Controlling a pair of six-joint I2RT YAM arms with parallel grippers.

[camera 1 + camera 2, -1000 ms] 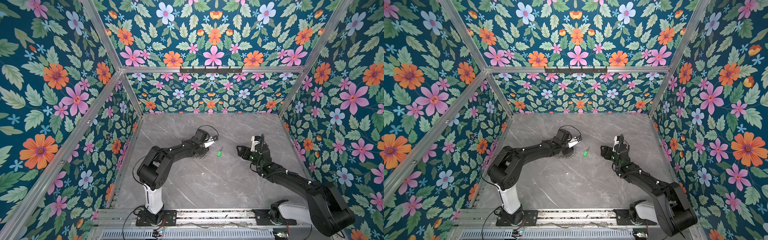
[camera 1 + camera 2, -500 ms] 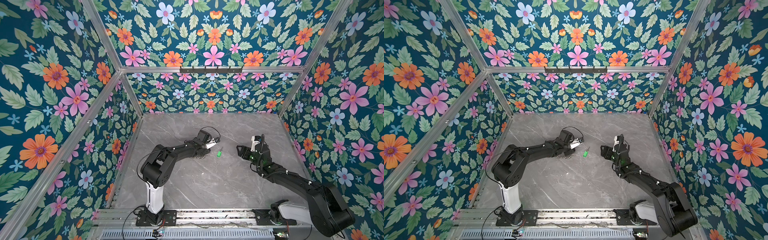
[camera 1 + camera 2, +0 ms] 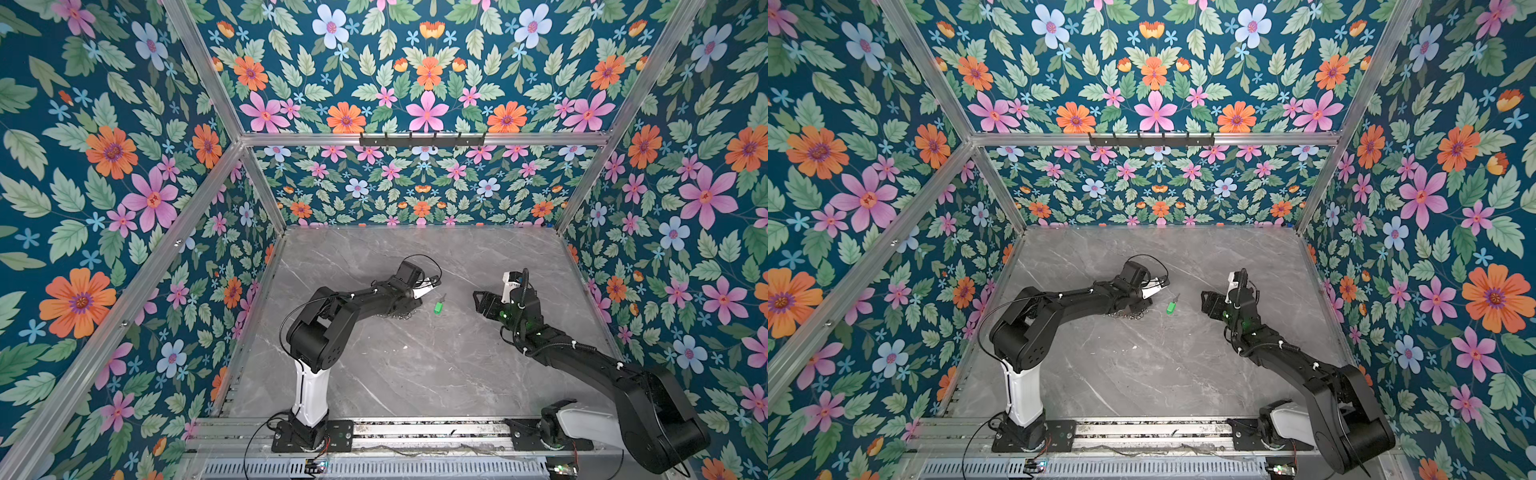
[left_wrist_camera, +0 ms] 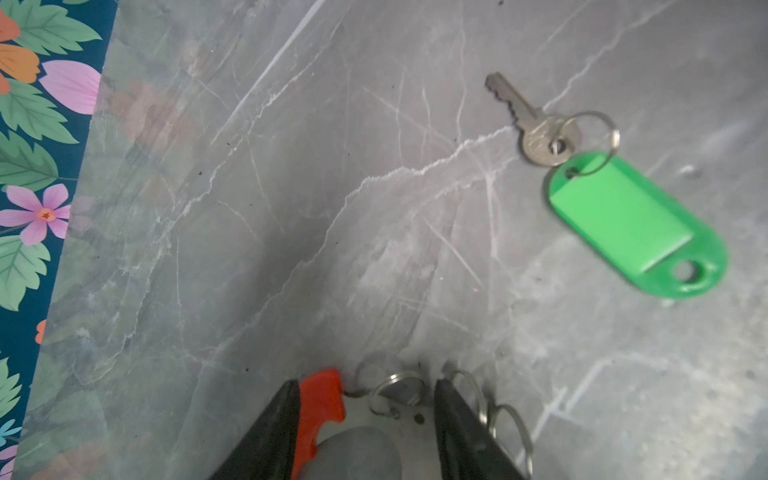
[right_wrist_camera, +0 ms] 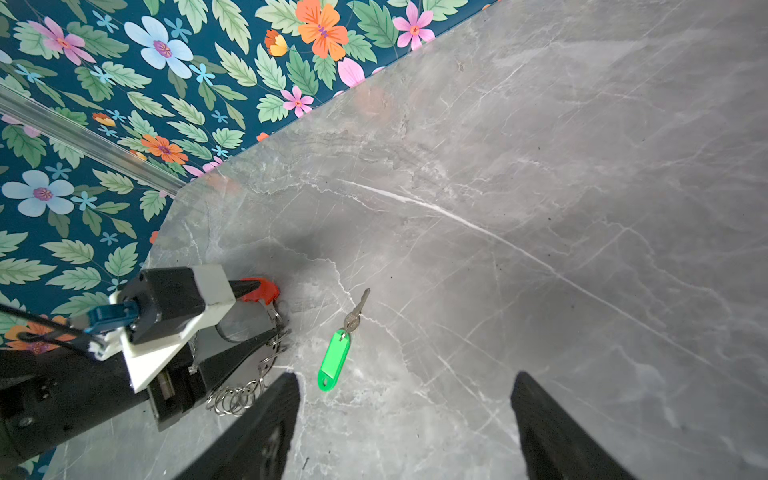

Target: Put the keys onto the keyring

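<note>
My left arm (image 3: 357,299) and right arm (image 3: 590,357) are the same build: matte black links with big round joint housings, plus one glossy white link (image 3: 309,395) next to the rail (image 3: 436,430), where each bolts onto a black base plate (image 3: 311,435). Farthest from the rail, the left wrist carries a white camera mount (image 5: 208,297) with a blue plug (image 5: 110,313) and a thin black cable (image 5: 50,328). White cable ties (image 3: 573,344) band the right arm's black cable sleeve (image 3: 552,350), green lights (image 3: 505,314) glow near its wrist, and the right gripper (image 5: 405,376) has plain black tapered fingers (image 5: 266,432).
</note>
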